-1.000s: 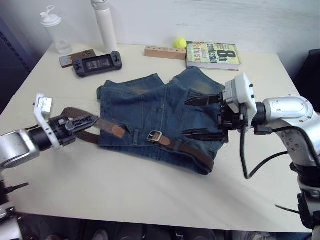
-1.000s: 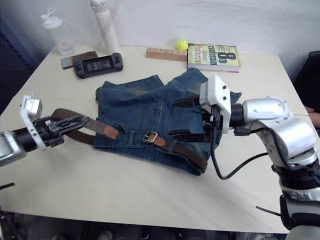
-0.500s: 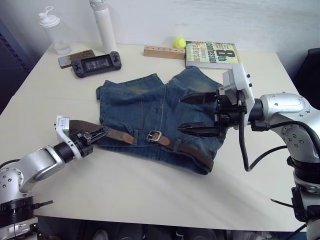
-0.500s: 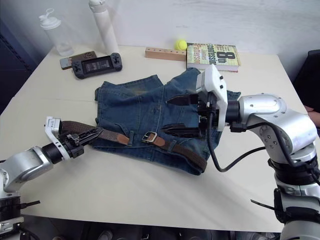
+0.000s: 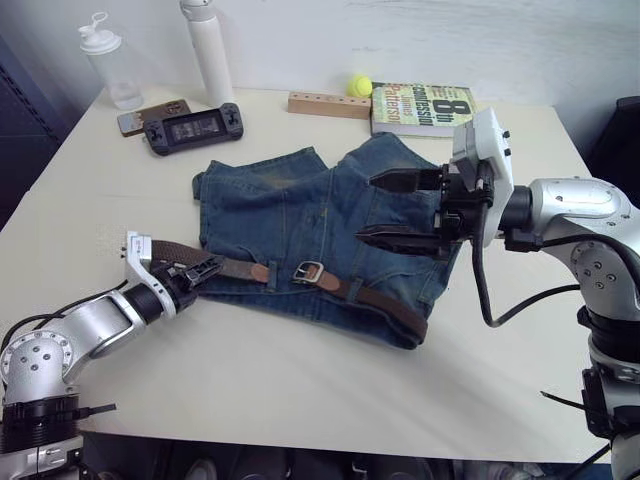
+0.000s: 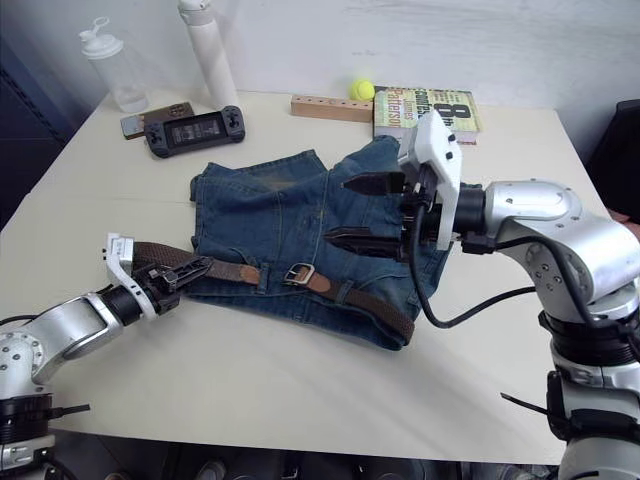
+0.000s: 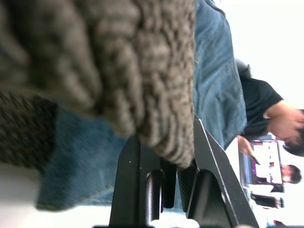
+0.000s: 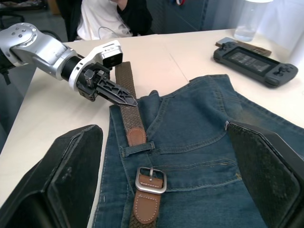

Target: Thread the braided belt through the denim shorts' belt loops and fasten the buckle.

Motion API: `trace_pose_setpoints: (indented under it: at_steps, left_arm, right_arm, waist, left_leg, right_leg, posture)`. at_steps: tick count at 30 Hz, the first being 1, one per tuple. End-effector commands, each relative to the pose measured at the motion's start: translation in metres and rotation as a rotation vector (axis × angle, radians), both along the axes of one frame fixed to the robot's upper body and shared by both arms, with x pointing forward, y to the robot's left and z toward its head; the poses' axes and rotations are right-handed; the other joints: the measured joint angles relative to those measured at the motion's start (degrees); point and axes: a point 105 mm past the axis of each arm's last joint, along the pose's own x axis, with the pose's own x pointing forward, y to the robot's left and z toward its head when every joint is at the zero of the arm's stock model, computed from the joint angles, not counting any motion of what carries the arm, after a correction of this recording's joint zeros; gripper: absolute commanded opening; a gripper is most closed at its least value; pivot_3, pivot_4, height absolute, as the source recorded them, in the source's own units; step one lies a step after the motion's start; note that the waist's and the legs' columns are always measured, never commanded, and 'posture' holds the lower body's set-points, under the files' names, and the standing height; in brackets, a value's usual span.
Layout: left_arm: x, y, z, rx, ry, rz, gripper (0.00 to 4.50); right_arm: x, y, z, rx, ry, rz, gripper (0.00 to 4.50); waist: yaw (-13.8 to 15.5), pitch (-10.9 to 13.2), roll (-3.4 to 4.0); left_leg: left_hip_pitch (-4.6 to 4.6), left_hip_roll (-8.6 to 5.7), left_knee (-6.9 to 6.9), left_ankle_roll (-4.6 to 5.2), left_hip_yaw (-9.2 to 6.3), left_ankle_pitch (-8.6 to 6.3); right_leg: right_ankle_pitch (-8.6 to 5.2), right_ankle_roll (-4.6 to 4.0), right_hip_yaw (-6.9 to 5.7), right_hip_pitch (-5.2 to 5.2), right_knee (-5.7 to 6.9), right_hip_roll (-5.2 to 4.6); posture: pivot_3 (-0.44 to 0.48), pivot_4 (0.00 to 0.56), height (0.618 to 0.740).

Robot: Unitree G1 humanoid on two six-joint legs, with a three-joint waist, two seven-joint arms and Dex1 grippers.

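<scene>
Belt [image 5: 380,300] lengthwise along waistband; left gripper [image 5: 200,270] clamps it; right gripper [image 5: 385,208] wide.

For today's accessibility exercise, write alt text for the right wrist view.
A braided belt lies along the waistband of denim shorts, its tan tip at the near edge of a belt loop just short of the buckle. The left gripper pinches the belt.

Right gripper [image 8: 166,185] fingers spread wide above the faded blue denim shorts [image 8: 199,137], silver rectangular buckle [image 8: 150,180] on its tan leather end sits just past a denim belt loop [image 8: 137,149] at the tip of the brown braided belt [image 8: 127,102], left gripper [image 8: 116,95] pinching that strap, black handheld game console [image 8: 255,61] beyond.
</scene>
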Motion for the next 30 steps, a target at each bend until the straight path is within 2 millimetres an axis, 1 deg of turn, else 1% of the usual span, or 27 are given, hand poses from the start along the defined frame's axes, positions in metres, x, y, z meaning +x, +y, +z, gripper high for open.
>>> trace_pose_setpoints:
  at_steps: [1,3,6,8,10,13,17,20,21,23,26,30]
  left_arm:
    - [0.005,0.006,0.008,-0.001,-0.054,0.046,0.0]
    - [0.006,0.003,0.005,-0.016,-0.048,0.043,0.0]
    - [-0.009,-0.032,-0.01,-0.036,0.0,-0.089,0.0]
    - [-0.012,-0.047,-0.013,-0.09,0.011,-0.117,0.0]
    - [-0.013,-0.059,-0.016,-0.104,0.019,-0.138,0.0]
    - [-0.009,-0.065,-0.017,-0.124,0.021,-0.13,0.0]
    - [-0.004,-0.061,-0.02,-0.124,0.034,-0.109,0.0]
    - [-0.004,-0.055,-0.031,-0.087,0.072,-0.102,0.0]
    - [-0.002,-0.053,-0.038,-0.057,0.096,-0.1,0.0]
    - [0.002,-0.051,-0.045,-0.028,0.122,-0.092,0.0]
    - [0.01,-0.063,-0.044,-0.048,0.121,-0.116,0.0]
    - [0.008,-0.085,-0.039,-0.073,0.118,-0.207,0.0]
  right_arm:
    - [-0.007,0.0,0.013,0.02,-0.051,0.012,4.39]
    - [-0.006,0.0,0.013,0.022,-0.05,0.01,4.39]
    - [-0.006,0.002,0.014,0.027,-0.049,0.013,4.39]
    - [-0.006,0.004,0.016,0.041,-0.043,0.019,4.39]
    - [-0.007,0.006,0.021,0.068,-0.035,0.031,4.39]
    - [-0.008,0.008,0.026,0.092,-0.028,0.04,4.39]
    - [-0.011,0.01,0.022,0.075,-0.014,0.043,4.39]
    - [-0.015,0.011,0.001,-0.025,-0.008,0.041,4.39]
    - [-0.014,0.012,-0.013,-0.097,-0.026,0.021,4.39]
    - [-0.014,0.012,-0.032,-0.192,-0.055,0.001,4.39]
    - [-0.013,0.013,-0.05,-0.267,-0.094,-0.015,4.39]
    - [-0.012,0.015,-0.072,-0.357,-0.177,-0.03,4.39]
  waist:
    - [0.0,0.0,0.0]
    - [0.1,0.0,0.0]
    - [0.1,0.0,0.0]
    - [0.1,0.0,0.0]
    - [0.1,0.0,0.0]
    - [0.1,0.0,0.0]
    - [0.2,0.0,0.0]
    - [0.2,0.0,0.0]
    - [0.2,0.0,0.0]
    - [0.2,0.0,0.0]
    - [0.3,0.0,0.07]
    - [0.7,-0.1,0.08]
  left_leg:
    - [0.0,0.0,0.0,0.0,0.0,0.0]
    - [0.0,0.0,0.0,0.0,0.0,0.0]
    - [0.0,0.0,0.0,0.0,-0.01,0.0]
    - [0.0,0.0,0.0,0.0,-0.01,0.0]
    - [-0.01,0.0,0.02,0.01,-0.01,0.0]
    - [-0.03,0.0,0.05,0.01,-0.04,0.0]
    - [-0.04,-0.01,0.05,0.02,-0.05,0.01]
    - [-0.04,-0.01,0.04,0.03,-0.05,0.01]
    - [-0.04,-0.01,0.04,0.03,-0.05,0.01]
    - [-0.01,-0.01,0.04,0.03,-0.06,0.01]
    - [0.03,-0.04,0.11,0.03,-0.02,0.03]
    - [0.06,-0.04,0.13,-0.02,-0.03,0.09]
  right_leg:
    - [0.0,0.0,0.0,0.0,0.0,0.0]
    - [0.0,0.0,-0.01,0.0,0.0,0.0]
    - [0.01,0.02,-0.01,0.01,0.01,0.0]
    - [0.02,0.04,0.0,0.03,0.03,0.0]
    - [0.04,0.07,0.0,0.04,0.03,0.0]
    - [0.04,0.07,-0.05,0.04,0.03,0.0]
    - [0.04,0.07,-0.08,0.06,0.04,0.0]
    - [0.04,0.07,-0.1,0.07,0.06,0.0]
    - [0.04,0.07,-0.1,0.07,0.06,0.0]
    - [0.04,0.07,-0.11,0.1,0.05,0.0]
    - [0.03,0.07,-0.07,0.11,0.02,0.0]
    - [0.03,0.07,-0.08,0.12,0.06,0.0]
  posture:
    - [0.0,0.15,0.738]
    - [0.0,0.15,0.738]
    - [0.0,0.15,0.738]
    - [0.0,0.15,0.738]
    - [0.0,0.15,0.738]
    - [0.0,0.15,0.738]
    - [0.0,0.15,0.738]
    - [0.0,0.15,0.738]
    - [0.0,0.15,0.738]
    - [0.0,0.15,0.738]
    - [0.0,0.15,0.738]
    - [0.0,0.15,0.738]
